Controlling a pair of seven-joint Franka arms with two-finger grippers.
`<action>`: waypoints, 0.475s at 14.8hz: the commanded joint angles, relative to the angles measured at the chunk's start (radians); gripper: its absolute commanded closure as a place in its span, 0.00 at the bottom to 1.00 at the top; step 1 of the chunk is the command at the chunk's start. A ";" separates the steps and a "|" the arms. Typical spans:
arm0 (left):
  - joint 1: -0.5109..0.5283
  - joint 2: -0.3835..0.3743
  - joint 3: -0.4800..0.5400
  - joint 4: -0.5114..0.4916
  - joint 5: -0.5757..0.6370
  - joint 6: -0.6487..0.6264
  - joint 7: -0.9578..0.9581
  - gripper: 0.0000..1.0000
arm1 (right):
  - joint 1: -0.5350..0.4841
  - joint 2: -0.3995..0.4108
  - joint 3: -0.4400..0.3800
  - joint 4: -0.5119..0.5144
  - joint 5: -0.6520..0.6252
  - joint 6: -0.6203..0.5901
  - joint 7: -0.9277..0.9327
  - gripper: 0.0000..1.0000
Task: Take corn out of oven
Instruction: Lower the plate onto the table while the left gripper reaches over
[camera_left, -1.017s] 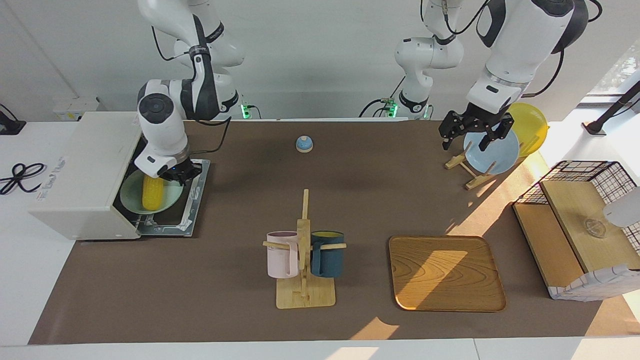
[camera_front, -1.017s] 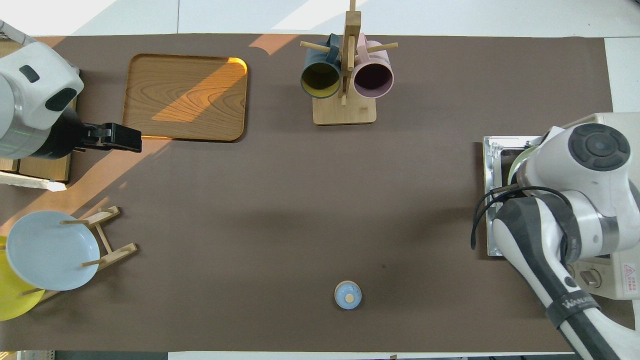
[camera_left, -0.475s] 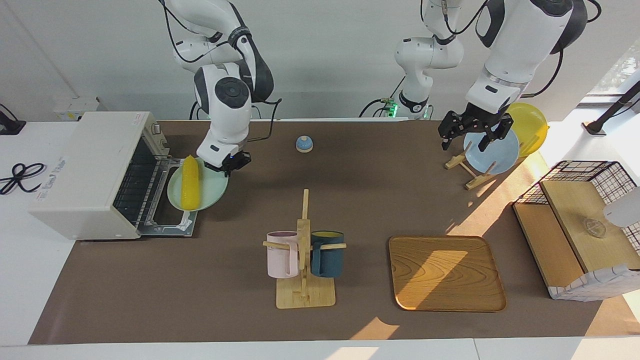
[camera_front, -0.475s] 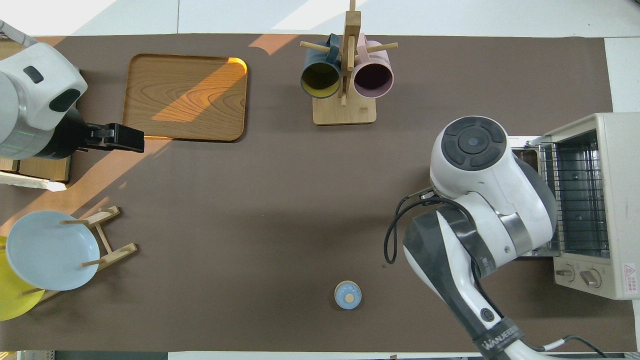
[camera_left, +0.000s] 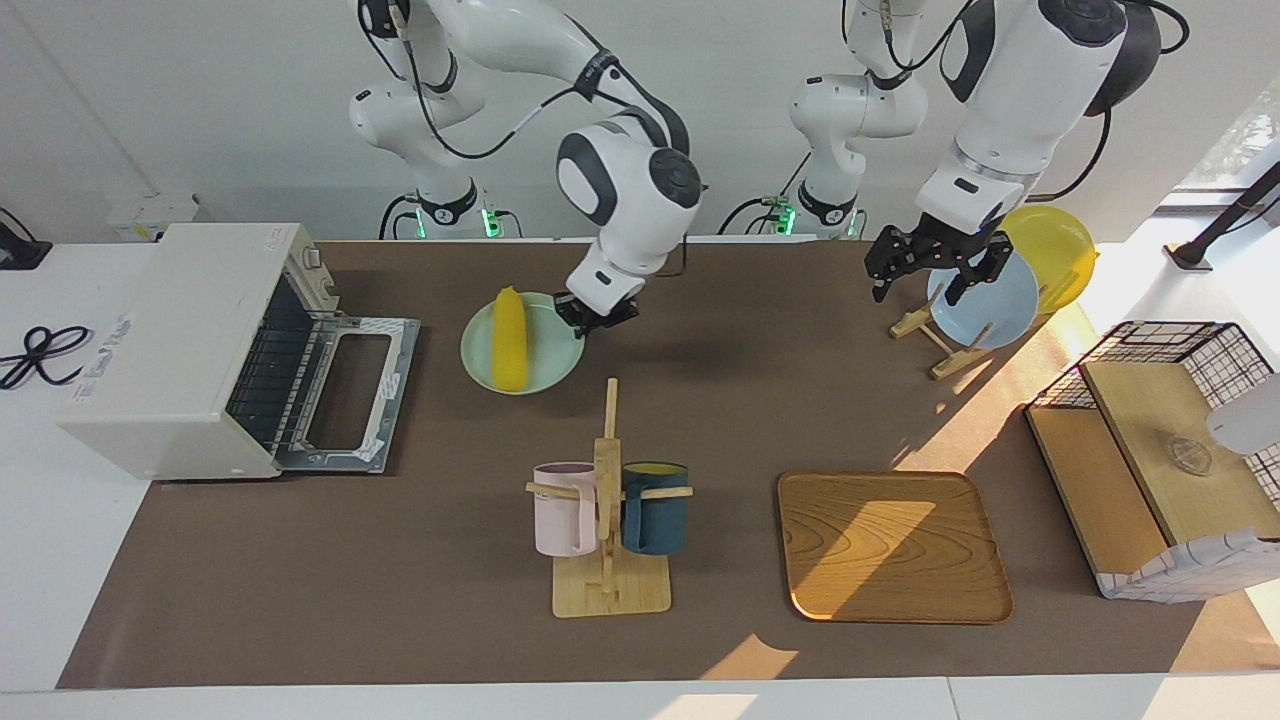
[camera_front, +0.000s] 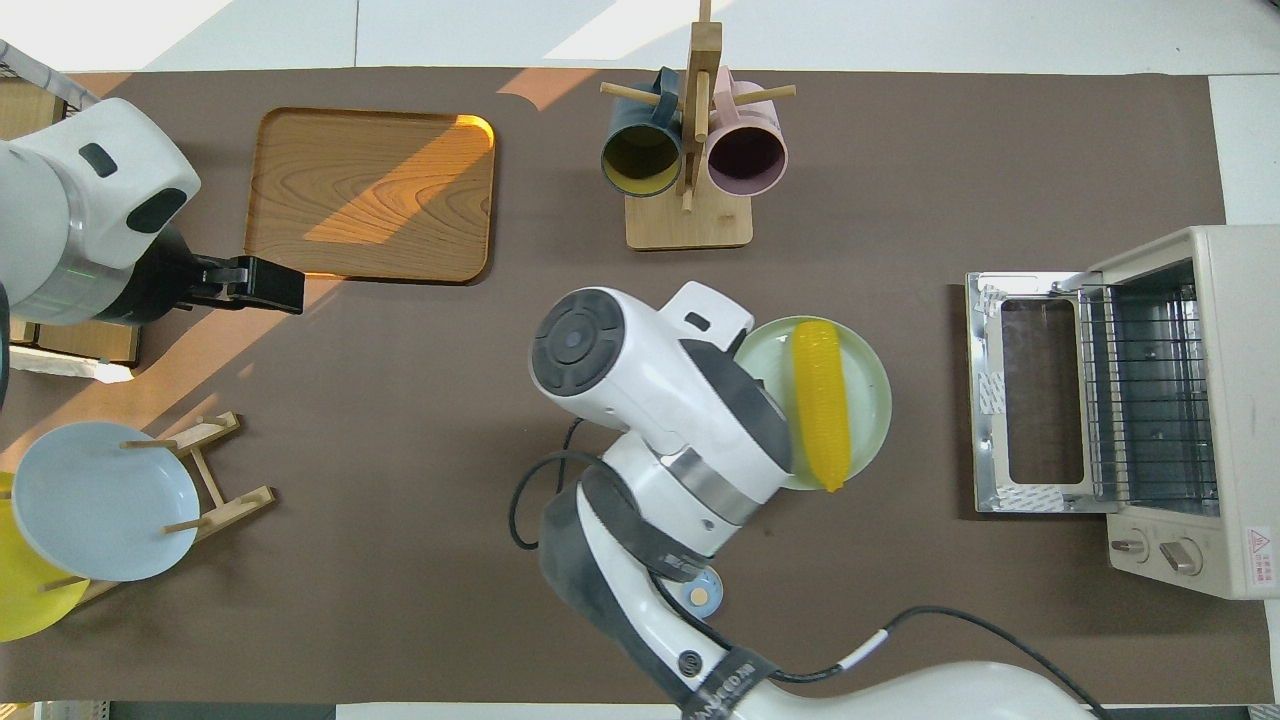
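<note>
I've pulled the plate (camera_left: 522, 343) clear of the oven (camera_left: 190, 345), right gripper (camera_left: 596, 316) fingers clamped on its rim, the slick, loose corn (camera_left: 510, 339) beside them, left gripper (camera_left: 930, 268) waiting open.

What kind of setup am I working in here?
Likely a lab tabletop staged as a kitchen: a toaster oven with its door down, mugs on a wooden mug rack, plates on a plate rack, all on a brown mat beneath white walls.

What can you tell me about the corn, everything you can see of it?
The corn is a bright yellow, glossy, tapered cob that looks plastic. It lies lengthwise on a pale green plate, one tip overhanging the rim. The right gripper grips the plate's edge, not the cob. Plate and corn are outside the oven, over the table beside its open door.
</note>
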 joint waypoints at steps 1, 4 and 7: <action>-0.011 -0.017 0.011 -0.031 -0.017 0.028 0.015 0.00 | -0.001 0.111 0.005 0.117 0.056 0.017 0.067 1.00; -0.005 -0.017 0.011 -0.031 -0.017 0.036 0.017 0.00 | 0.012 0.120 0.008 0.100 0.119 0.171 0.101 1.00; -0.005 -0.015 0.011 -0.031 -0.017 0.045 0.017 0.00 | 0.007 0.125 0.009 0.070 0.151 0.243 0.103 1.00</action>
